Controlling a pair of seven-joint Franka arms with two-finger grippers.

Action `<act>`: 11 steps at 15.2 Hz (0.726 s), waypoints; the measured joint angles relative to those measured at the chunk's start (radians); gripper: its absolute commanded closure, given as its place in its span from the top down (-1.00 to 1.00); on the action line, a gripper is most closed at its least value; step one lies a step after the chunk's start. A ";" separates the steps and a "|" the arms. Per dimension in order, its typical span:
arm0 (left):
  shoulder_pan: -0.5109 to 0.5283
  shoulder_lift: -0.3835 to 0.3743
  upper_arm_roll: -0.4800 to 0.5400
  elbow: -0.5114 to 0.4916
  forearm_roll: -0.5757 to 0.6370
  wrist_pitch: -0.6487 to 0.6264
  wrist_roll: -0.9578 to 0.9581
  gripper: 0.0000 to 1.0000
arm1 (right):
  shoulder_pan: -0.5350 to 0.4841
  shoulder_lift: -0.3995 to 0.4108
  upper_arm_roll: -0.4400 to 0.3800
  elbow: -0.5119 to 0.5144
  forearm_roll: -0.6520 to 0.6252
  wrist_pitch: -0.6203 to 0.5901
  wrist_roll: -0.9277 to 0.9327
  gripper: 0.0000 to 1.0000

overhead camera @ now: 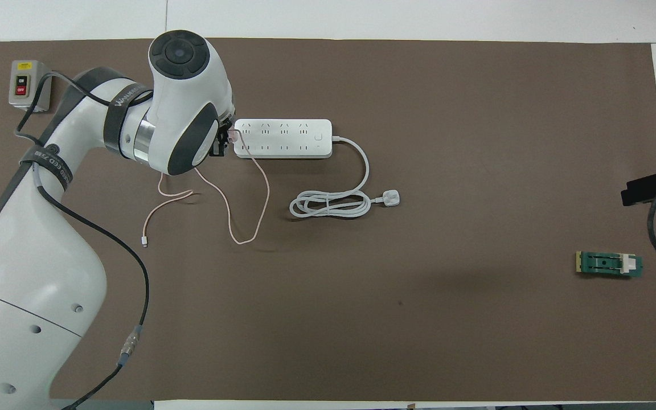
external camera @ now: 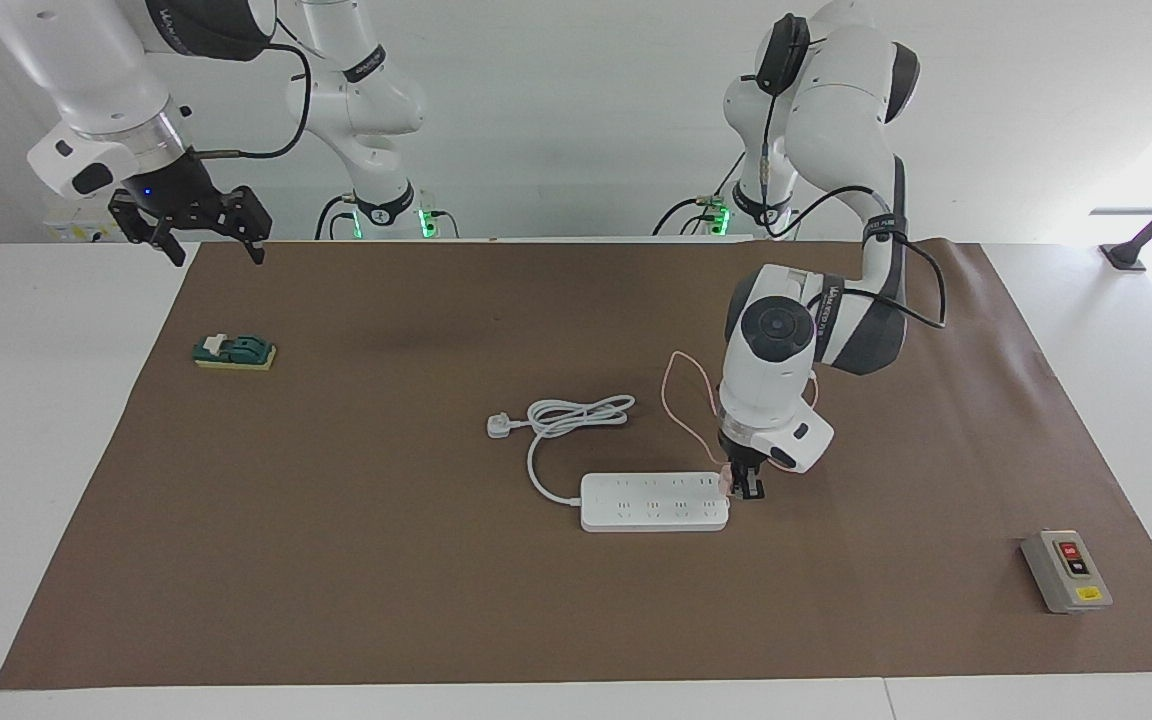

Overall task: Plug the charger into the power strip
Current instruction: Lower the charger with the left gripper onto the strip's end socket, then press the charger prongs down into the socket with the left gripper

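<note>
The left gripper (external camera: 744, 490), jaws clamped on the pale-pink charger (overhead camera: 232, 135), sits just right of frame centre, at the end of the power strip (external camera: 654, 501) (thin pink cable trailing upward). The right gripper (external camera: 204, 222) waits in the upper left of the frame, jaws wide and holding nothing.
</note>
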 measured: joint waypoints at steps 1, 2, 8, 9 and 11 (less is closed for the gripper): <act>0.001 0.000 -0.001 0.003 -0.016 -0.012 0.006 -1.00 | 0.000 0.000 0.000 0.000 0.000 0.000 0.000 1.00; 0.002 0.000 -0.002 0.006 -0.031 -0.032 0.017 -1.00 | -0.001 0.000 0.000 0.000 0.000 0.000 0.000 1.00; 0.004 0.000 -0.014 0.011 -0.059 -0.062 0.049 -1.00 | -0.004 0.000 0.000 0.001 0.000 0.000 0.000 1.00; 0.004 0.000 -0.016 0.012 -0.065 -0.063 0.053 -1.00 | -0.004 0.000 0.000 0.001 0.000 0.000 0.000 1.00; 0.007 0.000 -0.017 0.019 -0.079 -0.063 0.072 -1.00 | -0.005 0.000 0.000 0.001 0.000 0.000 0.000 1.00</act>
